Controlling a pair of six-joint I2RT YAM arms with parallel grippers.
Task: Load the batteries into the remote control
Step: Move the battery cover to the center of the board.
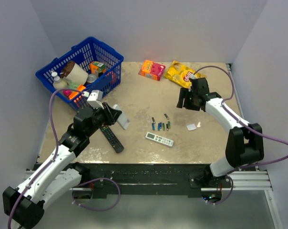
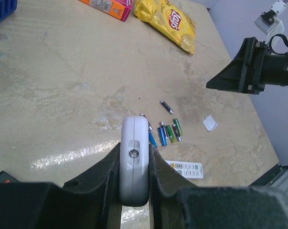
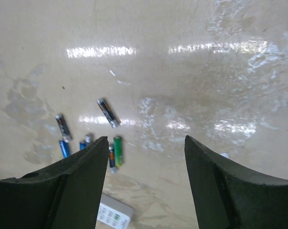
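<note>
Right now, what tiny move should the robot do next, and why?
Probably lower the open right gripper toward the lone dark battery. The left gripper clamps the white remote, and no battery is held yet.

Remote control (image 2: 134, 176) faces hidden inside left tool (image 2: 134, 147).

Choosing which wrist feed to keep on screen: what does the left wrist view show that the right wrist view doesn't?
Only left wrist: the remote control clamped on edge in the left gripper, plus the chips bag and orange box. Only right wrist: the right gripper from inside, jaws apart with nothing between. Both: the batteries and the slim white remote on the table.
</note>
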